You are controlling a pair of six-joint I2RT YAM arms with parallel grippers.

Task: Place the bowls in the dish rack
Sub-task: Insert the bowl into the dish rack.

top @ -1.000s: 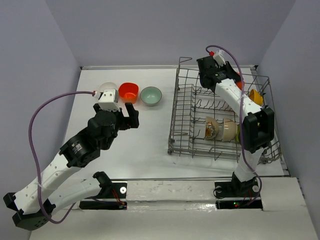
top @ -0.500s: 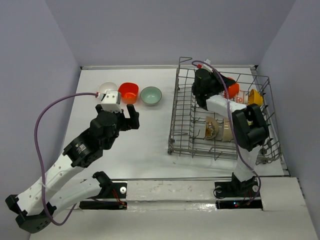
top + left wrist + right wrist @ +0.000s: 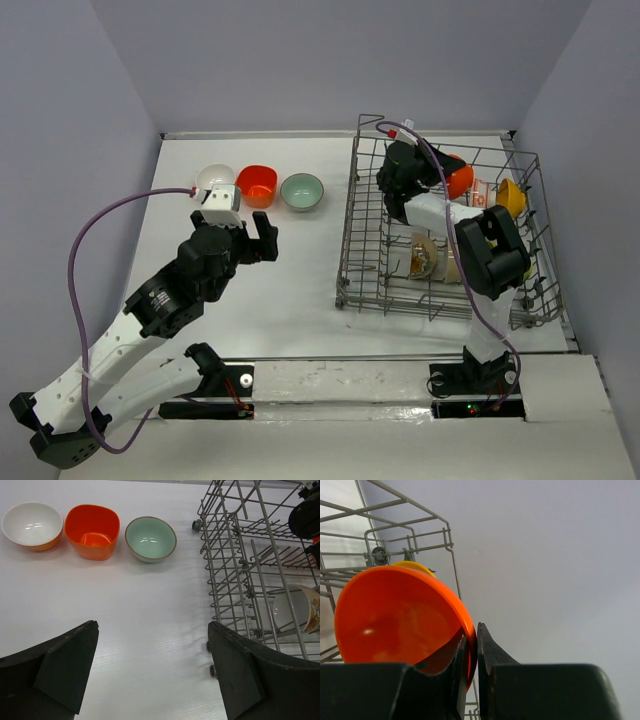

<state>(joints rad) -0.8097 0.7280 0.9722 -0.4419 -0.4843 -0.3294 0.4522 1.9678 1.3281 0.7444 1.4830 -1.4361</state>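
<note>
Right fingers (image 3: 492, 652): clamp the orange bowl (image 3: 395, 615) by its rim over the dish rack (image 3: 372, 250).
Left fingers (image 3: 65, 665): spread wide over the table (image 3: 150, 620).

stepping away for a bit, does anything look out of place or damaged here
Nothing stands out. The white bowl, red-orange bowl and teal bowl sit upright in a row on the table. The right pincer grips an orange bowl by its rim at the dish rack; nothing spilled or broken.
</note>
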